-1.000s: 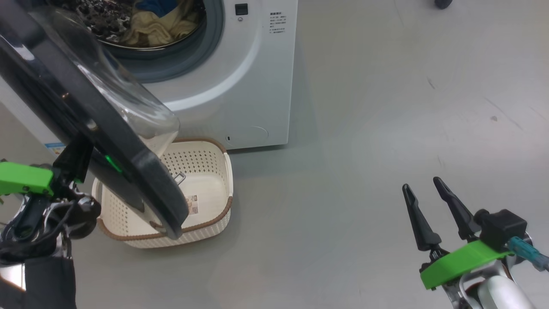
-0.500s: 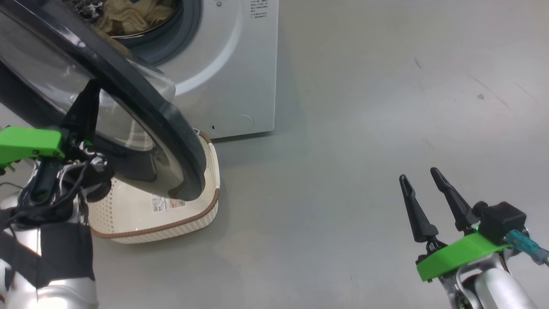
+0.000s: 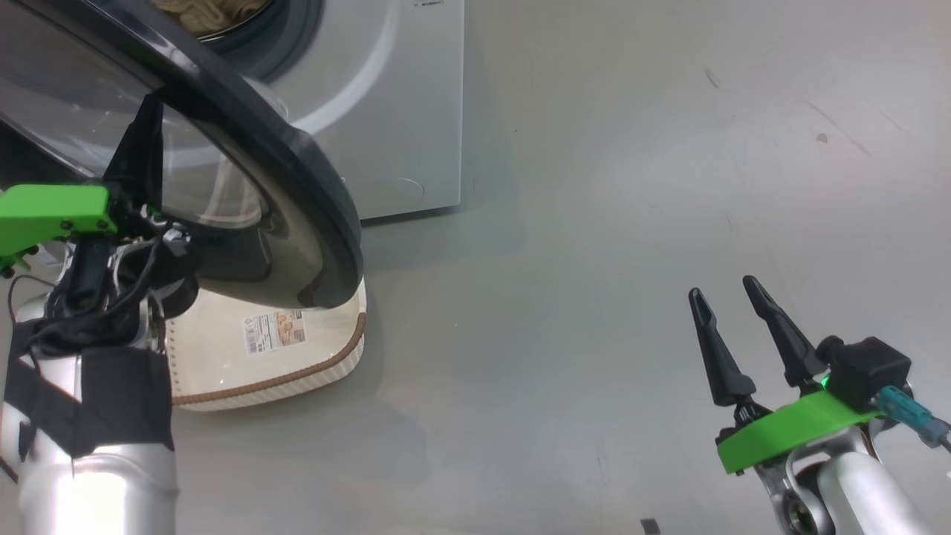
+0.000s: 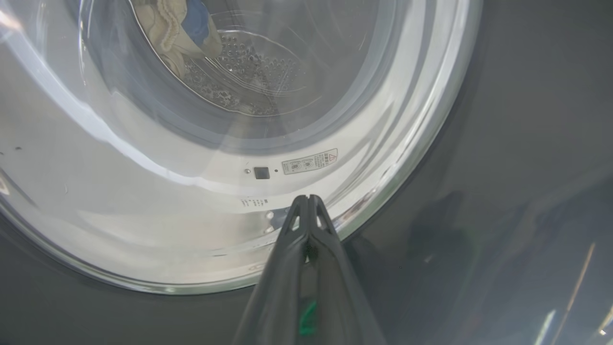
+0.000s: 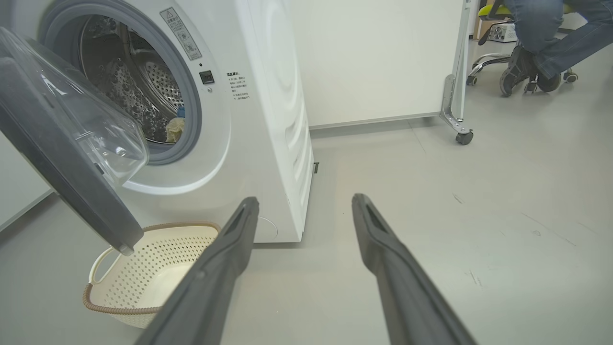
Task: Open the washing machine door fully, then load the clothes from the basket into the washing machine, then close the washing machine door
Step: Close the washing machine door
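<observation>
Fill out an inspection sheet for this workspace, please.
Surface: grey floor, faint scuffs.
Job's things: washing machine with door partly open; clothes in the drum; basket on the floor beneath the door, looks empty.
Clutter: nothing seen.
Grippers: left gripper shut, tips at the door glass; right gripper open, empty.
Cables: dark wires at left wrist; teal lead at right wrist.
Surroundings: white wheeled partition; a seated person's legs.

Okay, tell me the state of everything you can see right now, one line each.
washing machine door, partly open, over the basket
washing machine, drum exposed
clothes, inside the drum
basket, upright on the floor, empty
left gripper, jaws shut, tips at the door's outer face
right gripper, jaws open, empty
</observation>
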Tool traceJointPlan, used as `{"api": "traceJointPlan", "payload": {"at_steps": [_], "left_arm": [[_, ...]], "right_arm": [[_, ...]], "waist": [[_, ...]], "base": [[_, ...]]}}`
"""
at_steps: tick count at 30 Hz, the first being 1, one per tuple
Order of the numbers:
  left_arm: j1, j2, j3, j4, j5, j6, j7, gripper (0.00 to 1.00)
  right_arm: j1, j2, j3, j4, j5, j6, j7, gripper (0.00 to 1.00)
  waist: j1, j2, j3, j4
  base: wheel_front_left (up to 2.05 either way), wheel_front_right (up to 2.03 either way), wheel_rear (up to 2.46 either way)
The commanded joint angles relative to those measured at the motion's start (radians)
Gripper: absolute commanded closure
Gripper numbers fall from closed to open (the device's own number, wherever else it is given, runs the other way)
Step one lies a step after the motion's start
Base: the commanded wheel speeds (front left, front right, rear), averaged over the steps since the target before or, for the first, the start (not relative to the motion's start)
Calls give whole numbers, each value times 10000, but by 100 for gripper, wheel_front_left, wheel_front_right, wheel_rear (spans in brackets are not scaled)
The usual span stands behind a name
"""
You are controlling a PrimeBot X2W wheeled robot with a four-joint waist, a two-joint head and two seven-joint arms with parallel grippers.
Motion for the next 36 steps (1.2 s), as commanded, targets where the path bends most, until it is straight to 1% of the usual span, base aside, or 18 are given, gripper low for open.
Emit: {"api": "traceJointPlan", "payload": {"at_steps": [1,8,11,19,24,26,30,35,36], "left_arm": [[-406,290,166,-287,7,-70,-51,100],[-155,616,-48,-364,320,-71,-485,100],[185,858,-245,-472,659,-71,-782,100],[1177,1265,-660,-1217,969,-71,-1334,100],[2261,1717,-1262,-2117,1593,-71,-2072,100],[2689,1800,-1368,-2451,1663,-71,-2396,100],[3499,2177,-1751,-2950,2247,-71,-2979,100],[4180,2847,-2362,-3366,3325,-71,-3491,100],[4284,3020,-2493,-3435,3711,-71,-3669,87]], "right_arm": [[-340,-74,111,-329,-55,-29,-97,0],[-234,-35,-18,-300,-88,-29,-97,0],[-136,-13,-14,-258,-57,-29,-97,0],[168,-8,-76,-198,58,-29,-97,0],[430,-42,-72,-206,69,-29,-97,0],[534,41,-151,-247,240,-29,-97,0],[718,1,-220,-314,286,-29,-97,0],[825,23,-212,-359,254,-29,-97,0],[834,21,-206,-366,246,-29,-97,0]], "waist": [[0,0,18,-7],[0,0,-185,132],[0,0,-420,228],[0,0,-1031,491],[0,0,-1501,687],[0,0,-1642,730],[0,0,-1790,807],[0,0,-1828,864],[0,0,-1827,868]], "base": [[0,0,0],[0,0,0],[0,0,0],[0,0,0],[0,0,0],[0,0,0],[0,0,0],[0,0,0],[0,0,0]]}}
